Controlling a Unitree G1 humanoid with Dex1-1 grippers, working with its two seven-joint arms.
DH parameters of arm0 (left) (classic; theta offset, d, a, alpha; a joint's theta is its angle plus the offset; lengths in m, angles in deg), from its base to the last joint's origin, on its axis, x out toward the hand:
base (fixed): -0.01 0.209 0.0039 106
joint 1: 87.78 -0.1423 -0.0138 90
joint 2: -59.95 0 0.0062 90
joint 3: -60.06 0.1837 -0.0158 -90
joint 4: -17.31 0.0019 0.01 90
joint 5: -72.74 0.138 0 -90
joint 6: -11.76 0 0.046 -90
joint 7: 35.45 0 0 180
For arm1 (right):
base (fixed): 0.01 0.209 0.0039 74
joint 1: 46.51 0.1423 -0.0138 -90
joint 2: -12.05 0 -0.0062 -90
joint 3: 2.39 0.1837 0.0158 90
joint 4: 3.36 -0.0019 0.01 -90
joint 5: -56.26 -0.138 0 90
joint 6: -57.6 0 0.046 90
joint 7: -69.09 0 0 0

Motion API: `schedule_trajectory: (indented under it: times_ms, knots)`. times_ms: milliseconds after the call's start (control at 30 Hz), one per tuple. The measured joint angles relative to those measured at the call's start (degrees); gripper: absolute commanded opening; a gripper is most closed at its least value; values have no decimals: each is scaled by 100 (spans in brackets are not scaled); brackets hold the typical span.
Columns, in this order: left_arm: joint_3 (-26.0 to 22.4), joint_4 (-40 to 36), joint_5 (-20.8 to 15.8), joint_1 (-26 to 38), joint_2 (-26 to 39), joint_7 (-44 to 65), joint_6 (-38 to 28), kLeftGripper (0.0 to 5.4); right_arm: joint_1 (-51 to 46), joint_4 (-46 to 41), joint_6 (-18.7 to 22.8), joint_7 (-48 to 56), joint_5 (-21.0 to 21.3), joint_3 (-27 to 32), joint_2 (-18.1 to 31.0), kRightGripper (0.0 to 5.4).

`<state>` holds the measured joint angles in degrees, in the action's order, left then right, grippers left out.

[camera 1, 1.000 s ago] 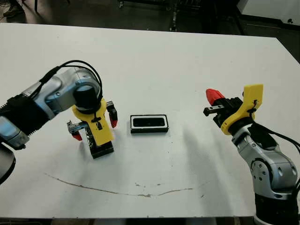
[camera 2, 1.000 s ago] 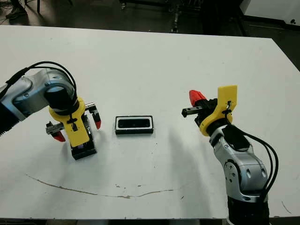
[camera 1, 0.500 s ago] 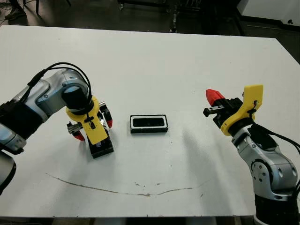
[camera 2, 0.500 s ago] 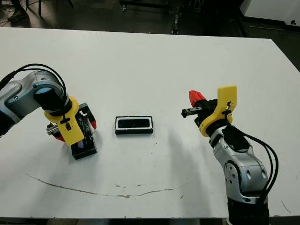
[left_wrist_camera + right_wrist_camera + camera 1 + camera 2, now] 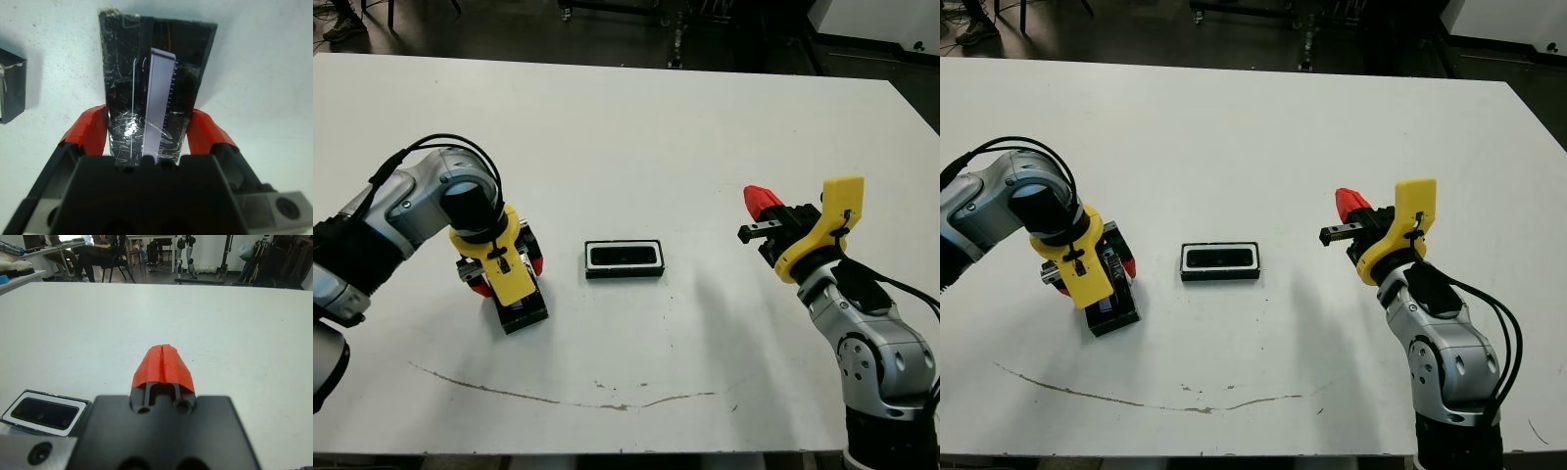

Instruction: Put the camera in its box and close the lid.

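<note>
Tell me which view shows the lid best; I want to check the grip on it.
The left wrist view: the lid fills the frame, flanked by the left claw's red fingers. The head views show only its end poking out beneath that claw; the right wrist view misses it.

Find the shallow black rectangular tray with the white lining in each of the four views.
Left eye view: tray mid-table, between the two arms.
Right eye view: same spot.
Left wrist view: probably the dark block cut off at the picture's edge.
Right wrist view: close beside the right gripper, by its black body.
Shared landmark: the white table.
</note>
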<state>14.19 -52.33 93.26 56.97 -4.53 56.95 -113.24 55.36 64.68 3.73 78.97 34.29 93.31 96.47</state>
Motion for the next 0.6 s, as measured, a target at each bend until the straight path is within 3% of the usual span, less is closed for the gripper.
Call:
schedule_trajectory:
  times_ms: [67,167,367,600]
  knots:
    - [158,10,-143,91,17,1,123,363,0,0,25,-14,-6,2,-6,0]
    - [402,58,-164,286,5,1,919,363,0,-1,70,-13,-20,2,-17,0]
    - [447,651,-192,845,-155,1,2065,363,-1,1,81,-8,-20,-15,-20,0]
    - [463,1528,-69,1201,-493,1,2298,363,-8,1,97,-23,6,-74,-71,0]
